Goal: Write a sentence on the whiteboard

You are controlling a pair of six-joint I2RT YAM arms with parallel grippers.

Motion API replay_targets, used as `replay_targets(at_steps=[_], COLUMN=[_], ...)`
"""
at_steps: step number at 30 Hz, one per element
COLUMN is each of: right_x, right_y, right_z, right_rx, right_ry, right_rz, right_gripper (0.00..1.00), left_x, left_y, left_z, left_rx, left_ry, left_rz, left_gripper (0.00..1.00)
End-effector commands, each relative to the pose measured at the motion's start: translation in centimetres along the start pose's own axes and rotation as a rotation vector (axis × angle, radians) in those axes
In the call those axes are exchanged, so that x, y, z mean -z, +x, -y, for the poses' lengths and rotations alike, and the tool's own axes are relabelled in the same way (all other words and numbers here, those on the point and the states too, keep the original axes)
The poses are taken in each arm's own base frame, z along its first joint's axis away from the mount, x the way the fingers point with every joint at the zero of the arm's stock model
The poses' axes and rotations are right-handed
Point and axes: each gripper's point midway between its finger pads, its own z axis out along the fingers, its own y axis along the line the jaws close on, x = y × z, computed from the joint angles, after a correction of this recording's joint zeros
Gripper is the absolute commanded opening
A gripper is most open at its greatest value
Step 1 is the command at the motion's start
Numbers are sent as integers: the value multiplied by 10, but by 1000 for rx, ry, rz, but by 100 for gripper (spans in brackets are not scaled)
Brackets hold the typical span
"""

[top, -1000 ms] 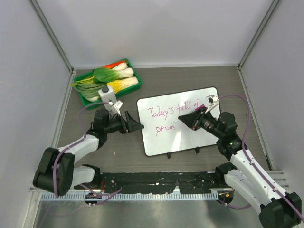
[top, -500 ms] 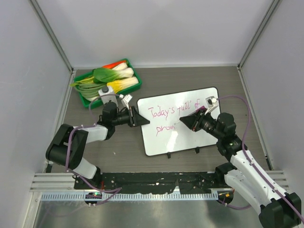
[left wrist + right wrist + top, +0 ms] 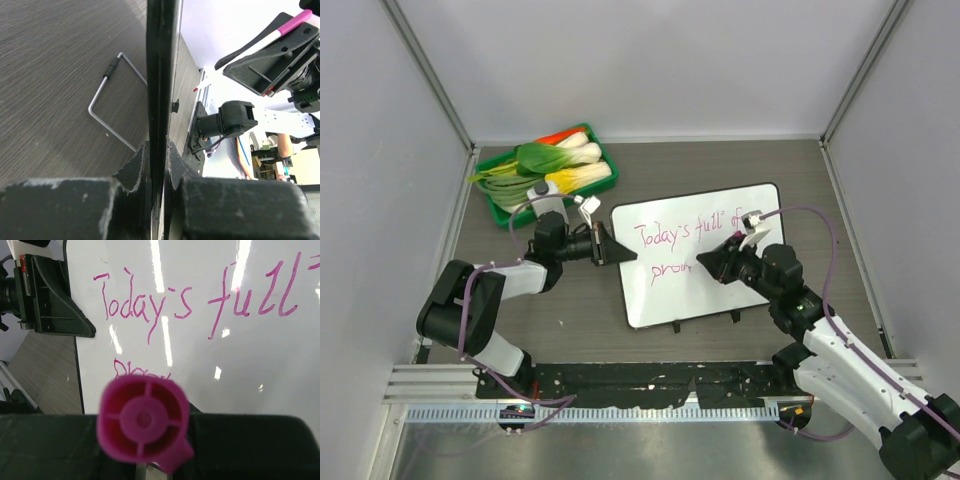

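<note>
1. Clamping the left rim of the whiteboard (image 3: 720, 285) in the left end effector (image 3: 620, 254), board on the tabletop (image 3: 570, 310).
2. Grasping a pink marker (image 3: 143, 418) in the right end effector (image 3: 705, 265), tip by the second line.
3. Showing the sentence (image 3: 675, 237) as "Today's full of" over "prom".

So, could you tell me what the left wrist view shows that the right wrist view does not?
Only the left wrist view shows the bent metal wire stand. Only the right wrist view shows the pink handwritten sentence. Both show the glossy white whiteboard, the pink-ended marker and the left fingers at the board's edge.
</note>
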Motion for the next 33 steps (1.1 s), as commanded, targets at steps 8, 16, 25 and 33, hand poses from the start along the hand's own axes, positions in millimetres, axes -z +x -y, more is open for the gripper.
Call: replay_targets(at_steps=[8, 16, 25, 33], right_x=[-10, -9, -17, -19], right_y=[-17, -29, -25, -16], right_z=[5, 9, 4, 11], right_rx=[105, 112, 111, 116], right_ry=[185, 227, 196, 219], right_rz=[130, 174, 153, 124], right_gripper=[1, 1, 1, 1], left_x=[11, 10, 11, 10], left_y=[12, 13, 13, 13], left_z=[-60, -60, -62, -62], left_rx=[-41, -34, -35, -33], left_ry=[-268, -260, -268, -271], left_rz=[8, -3, -7, -11], left_gripper=[0, 0, 0, 0])
